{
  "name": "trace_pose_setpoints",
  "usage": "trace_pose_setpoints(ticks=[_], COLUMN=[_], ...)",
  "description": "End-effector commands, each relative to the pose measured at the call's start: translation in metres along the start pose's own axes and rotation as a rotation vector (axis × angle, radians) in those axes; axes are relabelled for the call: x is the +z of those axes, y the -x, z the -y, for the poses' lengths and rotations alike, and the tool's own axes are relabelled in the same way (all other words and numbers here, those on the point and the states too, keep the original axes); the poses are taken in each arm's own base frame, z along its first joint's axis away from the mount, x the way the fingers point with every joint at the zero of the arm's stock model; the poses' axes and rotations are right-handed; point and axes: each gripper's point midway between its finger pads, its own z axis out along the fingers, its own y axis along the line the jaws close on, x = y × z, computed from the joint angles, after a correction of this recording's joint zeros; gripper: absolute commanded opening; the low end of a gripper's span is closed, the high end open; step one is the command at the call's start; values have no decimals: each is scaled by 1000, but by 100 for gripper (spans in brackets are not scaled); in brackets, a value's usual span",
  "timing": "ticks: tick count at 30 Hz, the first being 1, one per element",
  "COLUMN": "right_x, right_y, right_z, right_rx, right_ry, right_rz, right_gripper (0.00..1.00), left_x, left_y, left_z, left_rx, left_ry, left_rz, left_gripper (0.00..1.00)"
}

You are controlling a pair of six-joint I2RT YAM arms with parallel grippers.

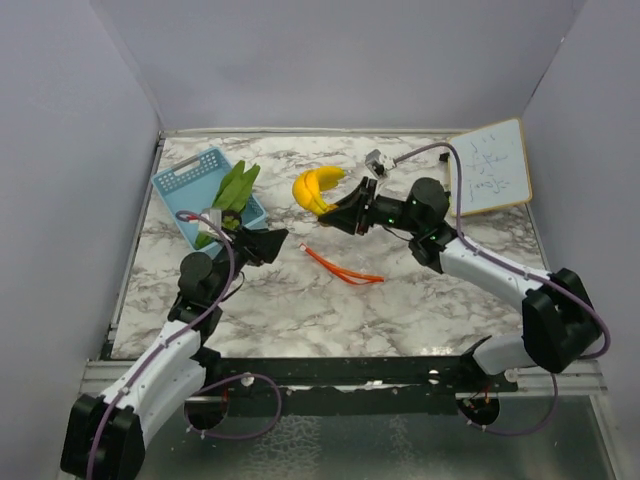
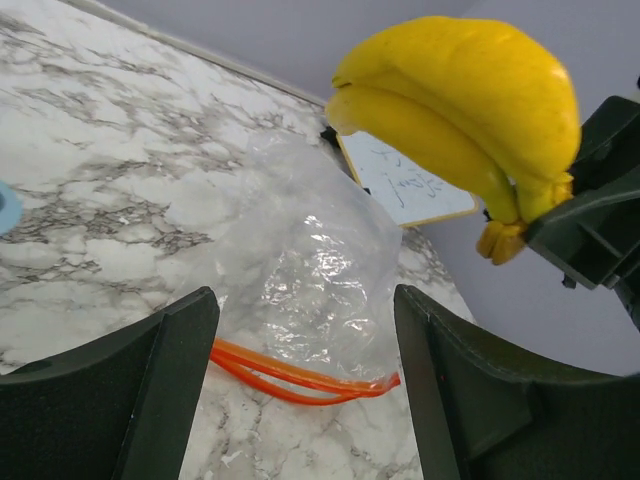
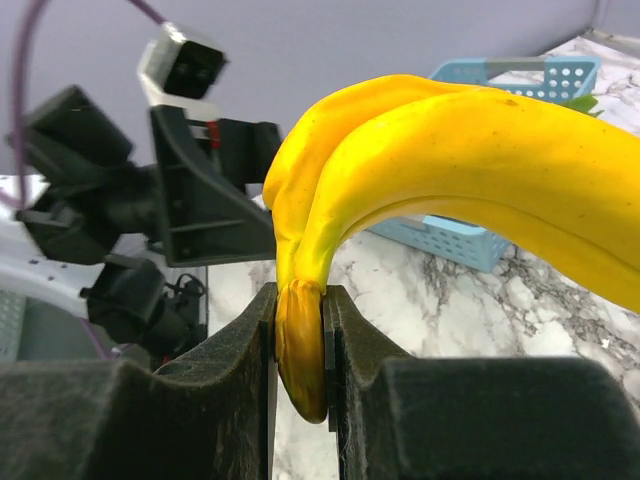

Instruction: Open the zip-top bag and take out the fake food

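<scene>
My right gripper (image 1: 340, 212) is shut on the brown stem of a yellow toy banana bunch (image 1: 318, 188) and holds it above the table; it shows in the right wrist view (image 3: 450, 160) and the left wrist view (image 2: 470, 100). The clear zip-top bag (image 2: 310, 270) lies flat on the marble with its orange zip strip (image 1: 343, 267) parted. My left gripper (image 1: 275, 243) is open and empty, just left of the bag, with the bag between its fingers in its own view. A long green leafy piece (image 1: 235, 190) lies in the blue basket. A dark round piece shows beside it.
A light-blue mesh basket (image 1: 195, 185) stands at the back left. A small whiteboard (image 1: 492, 165) leans at the back right. Grey walls enclose the marble table (image 1: 420, 300) on three sides.
</scene>
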Motion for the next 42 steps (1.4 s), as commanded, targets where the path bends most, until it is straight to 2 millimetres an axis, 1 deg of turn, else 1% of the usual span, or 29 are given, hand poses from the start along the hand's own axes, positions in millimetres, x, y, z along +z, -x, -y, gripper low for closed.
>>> trace_pose_setpoints(ticks=[1, 5, 12, 15, 17, 18, 19, 21, 23, 25, 28, 29, 31, 33, 34, 35, 36, 37, 39, 40, 41, 42], right_x=[29, 69, 151, 184, 205, 213, 222, 237, 251, 265, 285, 292, 299, 302, 301, 299, 297, 296, 292, 289, 286, 282], right_y=[14, -4, -43, -57, -65, -73, -88, -108, -118, -120, -119, -115, -114, -113, -115, -116, -124, -124, -122, -116, -110, -102], right_z=[27, 36, 31, 33, 40, 47, 58, 79, 96, 105, 113, 113, 115, 114, 114, 112, 114, 113, 108, 102, 96, 91], right_rx=[-44, -26, -59, -109, -182, -210, -221, -245, -272, -294, -314, -318, -310, -300, -294, -291, -283, -283, -297, -315, -330, -346], right_ry=[-16, 34, 98, 106, 99, 88, 81, 59, 43, 32, 25, 27, 33, 40, 45, 50, 50, 49, 64, 83, 97, 104], right_rz=[29, -16, -97, -130, -145, -157, -180, -212, -222, -207, -184, -171, -149, -124, -118, -111, -121, -120, -117, -111, -104, -94], right_gripper=[9, 9, 9, 9, 10, 10, 9, 9, 9, 8, 7, 7, 7, 9, 14, 23, 36, 48, 71, 81, 87, 90], left_x=[-17, -31, -57, -68, -74, -78, -81, -87, -93, -98, -103, -104, -104, -102, -101, -99, -98, -96, -90, -87, -83, -80], left_y=[20, 37, 65, 84, 95, 99, 102, 111, 120, 125, 122, 120, 114, 107, 104, 101, 99, 96, 92, 91, 89, 88], left_z=[-24, -21, -26, -18, -13, -15, -17, -14, -9, -5, -9, -10, -14, -17, -18, -21, -23, -25, -28, -29, -31, -33], left_rx=[25, 37, 48, 73, 85, 87, 88, 101, 112, 127, 137, 134, 121, 114, 112, 111, 108, 106, 104, 103, 106, 107], left_ry=[239, 316, 451, 458, 468, 495, 526, 547, 549, 556, 586, 589, 595, 593, 593, 600, 605, 609, 609, 608, 608, 610], left_rz=[24, 46, 134, 200, 234, 243, 249, 269, 291, 300, 278, 270, 257, 238, 227, 214, 203, 192, 175, 169, 162, 157], left_gripper=[72, 72, 70, 70, 70, 70, 70, 70, 70, 70, 71, 71, 71, 71, 71, 72, 72, 73, 74, 74, 75, 75])
